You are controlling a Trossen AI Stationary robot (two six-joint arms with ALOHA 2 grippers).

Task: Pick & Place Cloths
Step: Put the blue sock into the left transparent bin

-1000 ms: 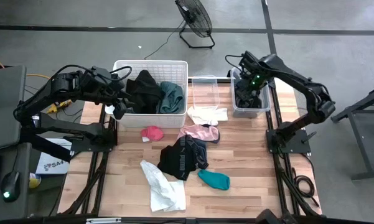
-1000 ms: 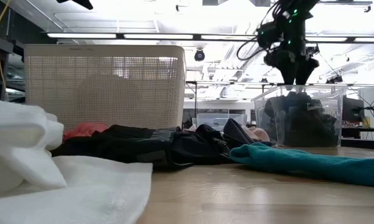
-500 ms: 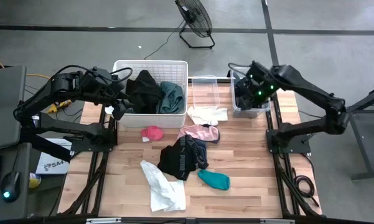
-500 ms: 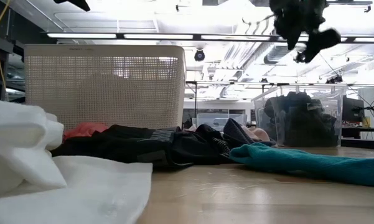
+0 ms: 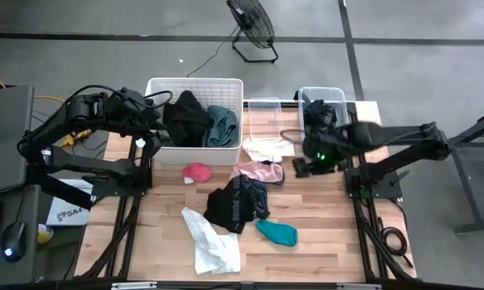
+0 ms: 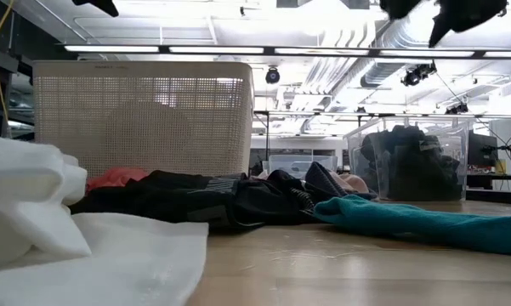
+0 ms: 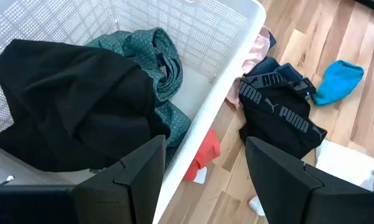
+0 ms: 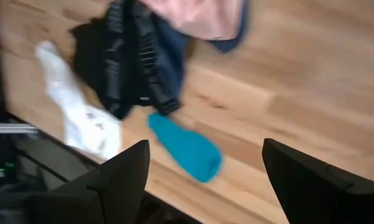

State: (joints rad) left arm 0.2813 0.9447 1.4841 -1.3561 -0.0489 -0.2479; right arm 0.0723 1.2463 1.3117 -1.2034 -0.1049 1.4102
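Pale wooden table (image 5: 322,213) — grey floor (image 5: 105,20), black fan (image 5: 252,24) behind

Two arms work this table. One white slatted basket (image 5: 195,84) sits at about eleven o'clock, with two garments in it: one black (image 5: 185,118), one dark green (image 5: 221,126). Two clear plastic tubs stand toward one o'clock, the nearer one (image 5: 264,109) bare inside, the farther one (image 5: 322,97) with one dark bundle. On the bare wood I count seven loose cloths: one red (image 5: 196,171), one pink (image 5: 258,170), one small white (image 5: 267,148), one black with white lettering (image 5: 235,204), one navy, one teal (image 5: 277,233), and one long white (image 5: 212,242) at six o'clock.
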